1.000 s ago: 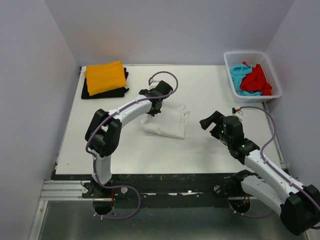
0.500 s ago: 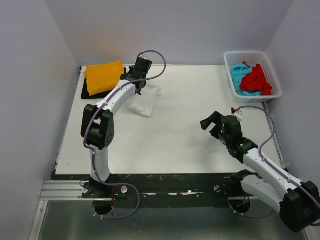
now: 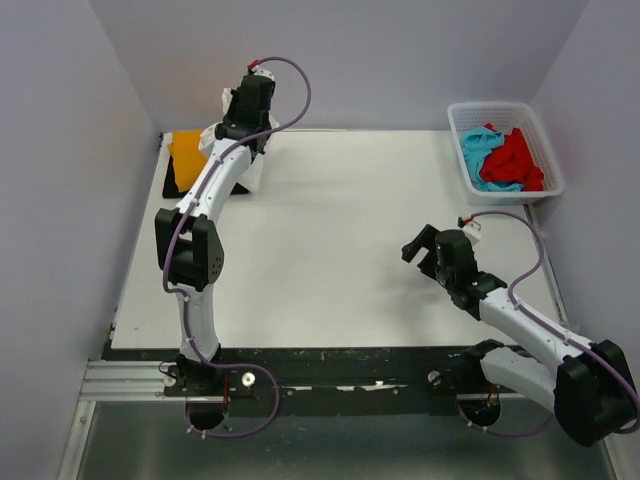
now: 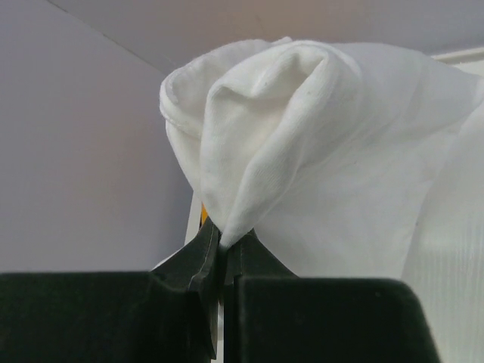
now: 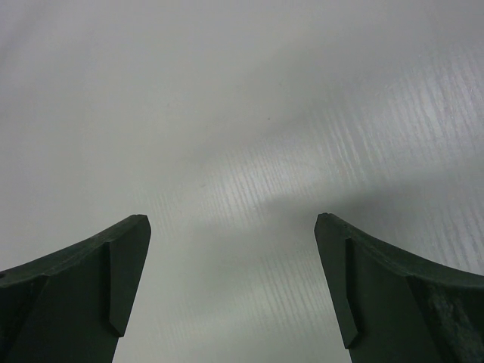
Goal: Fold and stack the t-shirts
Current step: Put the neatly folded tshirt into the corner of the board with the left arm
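My left gripper (image 3: 238, 130) is raised at the back left, over the stack, and is shut on the white t-shirt (image 3: 250, 170), which hangs bunched below it. In the left wrist view the fingers (image 4: 208, 246) pinch a fold of the white t-shirt (image 4: 318, 151). The orange t-shirt (image 3: 185, 155) lies folded on the black t-shirt (image 3: 176, 186), both partly hidden by the arm. The red t-shirt (image 3: 516, 160) and the turquoise t-shirt (image 3: 477, 155) lie crumpled in the basket. My right gripper (image 3: 418, 245) is open and empty, low over the bare table (image 5: 242, 113).
The white lattice basket (image 3: 545, 160) stands at the back right corner. Grey walls close in the table on the left, back and right. The white table (image 3: 340, 250) ends at a black rail near the arm bases.
My left gripper carried the white t-shirt from the table's middle to the back left and lifted it beside the orange and black stack. The right arm has barely moved.
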Controlling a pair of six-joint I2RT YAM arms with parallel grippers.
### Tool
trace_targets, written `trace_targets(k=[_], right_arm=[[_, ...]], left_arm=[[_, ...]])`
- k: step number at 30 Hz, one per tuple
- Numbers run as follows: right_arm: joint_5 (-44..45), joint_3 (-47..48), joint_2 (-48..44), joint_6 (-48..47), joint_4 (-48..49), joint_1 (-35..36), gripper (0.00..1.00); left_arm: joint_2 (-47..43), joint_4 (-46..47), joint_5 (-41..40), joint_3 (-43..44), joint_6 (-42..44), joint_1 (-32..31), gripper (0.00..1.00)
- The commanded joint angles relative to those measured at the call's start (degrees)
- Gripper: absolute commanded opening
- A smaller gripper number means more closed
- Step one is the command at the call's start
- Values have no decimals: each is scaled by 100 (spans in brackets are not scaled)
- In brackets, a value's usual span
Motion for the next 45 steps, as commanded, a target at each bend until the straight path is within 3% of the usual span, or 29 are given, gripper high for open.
trace_targets(k=[1, 6, 14, 31, 45], right_arm=[[272, 166, 147, -76, 43, -6, 100], [310, 186, 171, -75, 36, -6, 100], [358, 196, 259, -73, 35, -7, 100], [562, 344, 405, -98, -153, -12, 100], [630, 427, 735, -99, -175, -11, 100]], left_arm=[[-20, 101, -280, 528, 75, 111, 0], [-51, -325, -25, 1040, -262, 248, 0], [-97, -494, 667, 1030, -711, 509, 0], [1493, -958, 1429, 2170, -1590, 1544, 0], [1599, -1588, 2213, 2067, -2649, 2390, 0]])
